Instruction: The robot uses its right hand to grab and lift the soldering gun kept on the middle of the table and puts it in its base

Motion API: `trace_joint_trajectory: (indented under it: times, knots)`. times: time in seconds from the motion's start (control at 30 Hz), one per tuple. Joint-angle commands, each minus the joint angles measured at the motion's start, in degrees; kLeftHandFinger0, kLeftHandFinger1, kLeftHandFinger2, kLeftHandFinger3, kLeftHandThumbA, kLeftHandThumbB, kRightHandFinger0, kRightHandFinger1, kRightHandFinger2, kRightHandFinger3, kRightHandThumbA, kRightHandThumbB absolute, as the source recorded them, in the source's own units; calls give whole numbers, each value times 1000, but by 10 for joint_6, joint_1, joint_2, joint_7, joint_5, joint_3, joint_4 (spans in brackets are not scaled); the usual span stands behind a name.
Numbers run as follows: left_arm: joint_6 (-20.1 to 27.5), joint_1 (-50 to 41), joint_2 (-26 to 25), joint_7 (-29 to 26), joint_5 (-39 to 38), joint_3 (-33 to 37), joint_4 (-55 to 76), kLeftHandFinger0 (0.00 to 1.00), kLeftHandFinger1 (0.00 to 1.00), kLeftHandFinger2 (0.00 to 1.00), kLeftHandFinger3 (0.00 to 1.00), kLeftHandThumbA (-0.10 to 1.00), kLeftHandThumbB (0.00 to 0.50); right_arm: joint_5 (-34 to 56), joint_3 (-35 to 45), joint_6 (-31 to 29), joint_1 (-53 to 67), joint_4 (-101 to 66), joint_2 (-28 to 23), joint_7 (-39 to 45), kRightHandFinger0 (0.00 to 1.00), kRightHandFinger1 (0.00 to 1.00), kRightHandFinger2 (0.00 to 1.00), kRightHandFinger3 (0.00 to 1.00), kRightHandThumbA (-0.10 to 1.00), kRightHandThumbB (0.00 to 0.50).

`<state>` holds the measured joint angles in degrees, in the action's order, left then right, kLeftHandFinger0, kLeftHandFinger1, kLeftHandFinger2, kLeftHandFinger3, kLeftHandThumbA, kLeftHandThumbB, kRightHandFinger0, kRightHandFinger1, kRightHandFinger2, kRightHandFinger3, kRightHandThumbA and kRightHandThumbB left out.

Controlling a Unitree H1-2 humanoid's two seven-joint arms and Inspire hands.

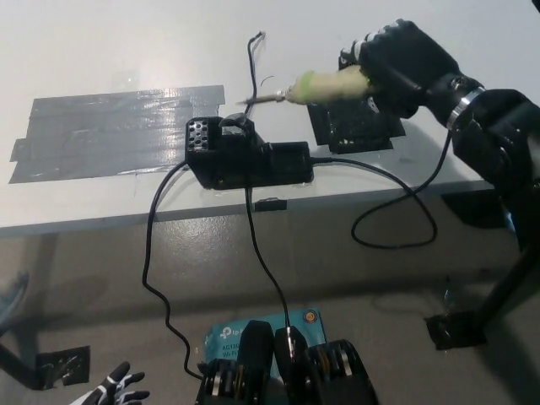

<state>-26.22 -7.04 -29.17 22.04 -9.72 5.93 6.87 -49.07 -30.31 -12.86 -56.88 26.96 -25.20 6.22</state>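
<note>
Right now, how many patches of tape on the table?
2: a wide grey tape patch on the table's left, and a black tape patch under the right hand holding the soldering gun. Parts may be hidden.
</note>
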Motion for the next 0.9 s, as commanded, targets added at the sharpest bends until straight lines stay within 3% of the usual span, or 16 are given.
trace_joint_trajectory:
  times: [0.0, 0.03, 0.1, 0.23, 0.33, 0.4, 0.5, 0.53, 0.57, 0.6, 0.67, 0.77, 0.8, 0.87]
  knots:
    - [-7, 4, -20, -6, -1, 0, 18, 1000, 991, 936, 1000, 1000, 500, -50, -9, -34, -51, 4, -26, -36, 0, 9, 377, 265, -100, 92]
    - [-7, 5, -20, -6, -1, 0, 18, 1000, 990, 935, 1000, 1000, 500, -53, -10, -35, -51, 5, -27, -36, 0, 0, 357, 271, -100, 7]
    - [-7, 5, -20, -7, 5, 1, 19, 1000, 973, 900, 1000, 1000, 500, -50, -10, -23, -48, -2, -30, -2, 0, 21, 393, 330, -100, 1]
    - [-7, 7, -21, -5, 6, 4, 20, 1000, 985, 906, 1000, 1000, 500, -66, -13, -17, -45, -6, -35, 5, 0, 55, 429, 315, -100, 0]
    - [-7, 6, -22, -9, 12, 4, 23, 1000, 945, 884, 1000, 1000, 500, -65, -8, -13, -44, -3, -37, 5, 0, 75, 463, 369, -100, 0]
    - [-7, 6, -21, -10, 12, 5, 25, 1000, 920, 880, 1000, 1000, 500, -68, -3, -6, -43, -1, -35, -4, 0, 113, 505, 433, -100, 25]
    - [-7, 4, -20, -10, 14, 6, 23, 1000, 917, 879, 1000, 1000, 500, -65, 4, 6, -43, -3, -30, 7, 0, 113, 513, 435, -100, 39]
    - [-7, 4, -20, -9, 12, 6, 23, 1000, 930, 886, 1000, 1000, 500, -63, 8, 12, -42, -2, -26, 6, 0, 109, 505, 422, -100, 114]
    - [-7, 2, -20, -8, 12, 4, 27, 1000, 933, 891, 1000, 1000, 485, -63, 12, 16, -41, -3, -21, -2, 0, 90, 482, 404, -100, 160]
    - [-7, 2, -19, -6, 10, 4, 24, 1000, 941, 894, 1000, 1000, 499, -64, 14, 16, -41, -1, -19, -10, 0, 79, 468, 392, -100, 185]
    - [-7, 1, -18, -6, 11, 4, 24, 1000, 924, 886, 1000, 1000, 496, -65, 20, 26, -39, -6, -14, -5, 0, 64, 451, 410, -100, 176]
    - [-7, -1, -16, -5, 16, 4, 23, 1000, 921, 888, 1000, 1000, 476, -70, 25, 37, -40, -6, -7, -8, 0, 56, 444, 400, -100, 211]
    - [-7, -1, -17, -5, 15, 4, 22, 1000, 921, 892, 1000, 1000, 495, -68, 28, 38, -40, -4, -3, -16, 0, 51, 435, 394, -100, 225]
    - [-7, 1, -18, -3, 12, 6, 23, 1000, 968, 911, 1000, 1000, 500, -73, 30, 42, -42, -3, 1, -19, 0, 42, 424, 395, -100, 198]
